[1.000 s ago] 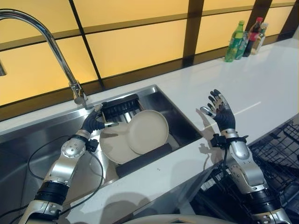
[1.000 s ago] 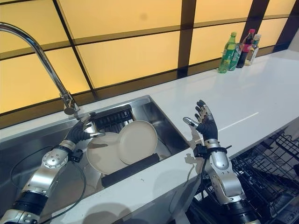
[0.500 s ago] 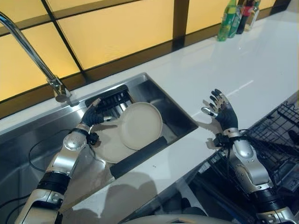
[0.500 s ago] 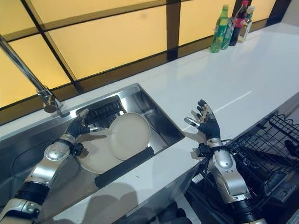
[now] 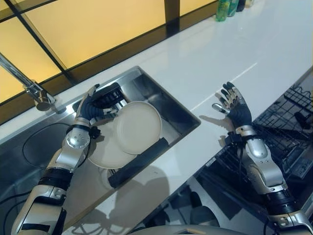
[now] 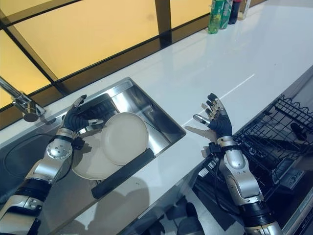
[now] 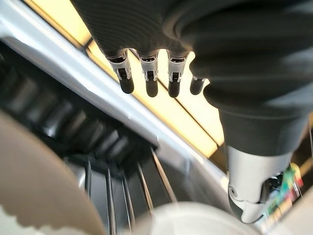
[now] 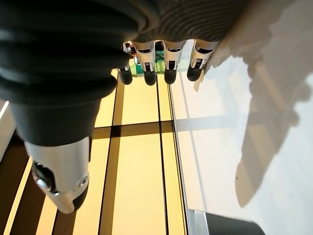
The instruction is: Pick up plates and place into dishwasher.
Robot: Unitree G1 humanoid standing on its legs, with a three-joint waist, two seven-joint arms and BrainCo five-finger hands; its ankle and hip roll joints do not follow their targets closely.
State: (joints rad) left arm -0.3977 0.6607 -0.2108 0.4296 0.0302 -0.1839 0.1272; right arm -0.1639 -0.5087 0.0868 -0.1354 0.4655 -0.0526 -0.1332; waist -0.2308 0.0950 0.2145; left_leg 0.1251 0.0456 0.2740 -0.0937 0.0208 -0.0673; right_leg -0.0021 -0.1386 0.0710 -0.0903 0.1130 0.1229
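Two beige plates lie in the steel sink (image 5: pixel 183 117): a smaller plate (image 5: pixel 138 126) leans over a larger plate (image 5: pixel 102 151). My left hand (image 5: pixel 89 108) hovers open at the plates' far-left edge, fingers (image 7: pixel 146 73) straight, thumb toward the smaller plate, holding nothing. In the left wrist view the plate rims (image 7: pixel 39 181) lie just below the hand. My right hand (image 5: pixel 237 110) is raised open over the white counter (image 5: pixel 244 54), palm toward the sink, fingers (image 8: pixel 156 61) spread. The dishwasher rack (image 5: pixel 288 122) of black wire stands open at the lower right, beside my right arm.
A dark ribbed drain rack (image 5: pixel 110 95) sits at the sink's back behind the plates. A black bar (image 5: pixel 139 161) lies along the sink's front by the plates. The faucet (image 5: pixel 29 88) stands at the far left. Bottles (image 5: pixel 225 7) stand on the counter's far end.
The camera has tilted down and shifted, so the whole scene sits differently. My left hand has moved level, its fingers still open, by the plates' edge. The right hand stays open over the counter.
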